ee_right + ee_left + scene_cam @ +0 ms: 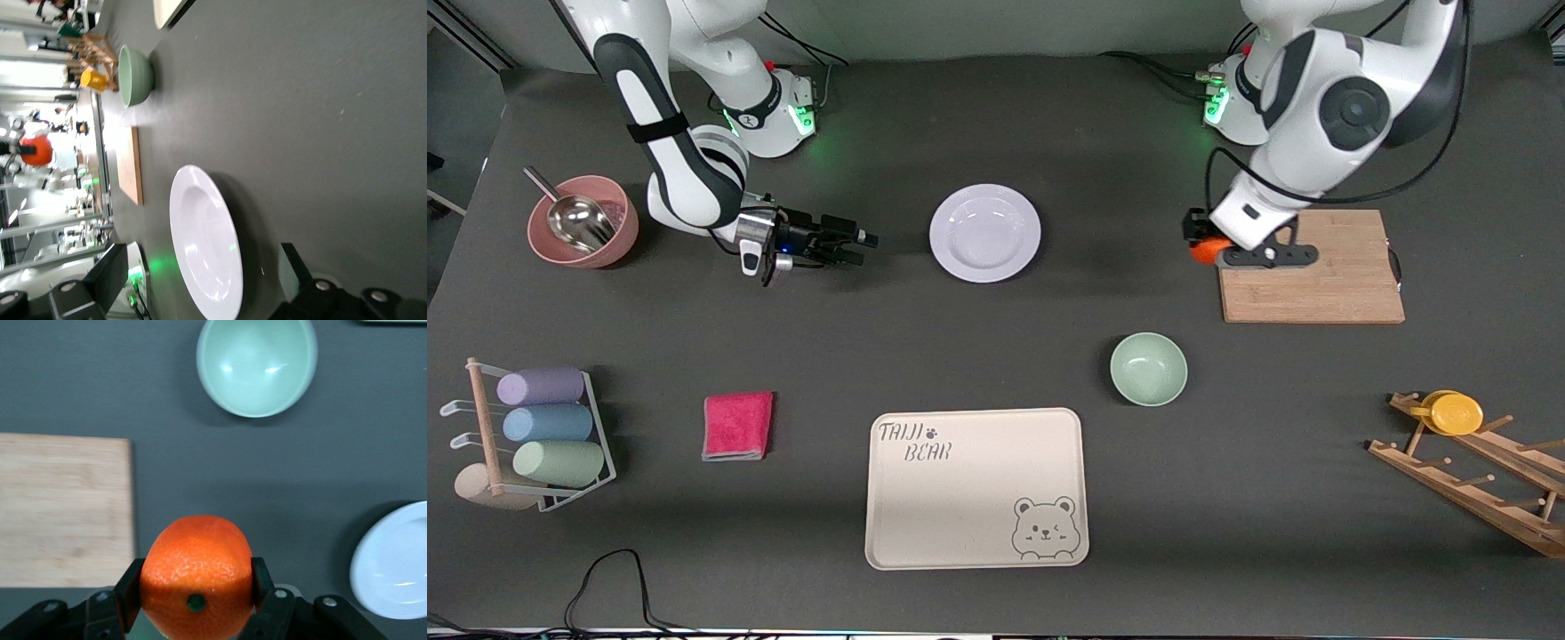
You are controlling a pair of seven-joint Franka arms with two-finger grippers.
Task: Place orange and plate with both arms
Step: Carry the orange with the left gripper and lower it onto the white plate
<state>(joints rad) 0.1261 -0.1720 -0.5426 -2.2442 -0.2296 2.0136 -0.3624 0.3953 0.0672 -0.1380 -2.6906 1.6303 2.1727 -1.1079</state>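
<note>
Dark grey tabletop (pixel 996 356) all around, pretty cluttered. Starting at the right arm's end, the right gripper (pixel 852 246) sits low just beside the plate (pixel 984 233), jaws spread wide with nothing in them. That plate lies flat mid-table, farther from the front camera than the green bowl (pixel 1148 368) and the bear tray (pixel 976 487). Over toward the left arm's end, the left gripper (pixel 1209 250) is clamped on the orange (pixel 198 581), up over the edge of the wooden cutting board (pixel 1312 267).
</note>
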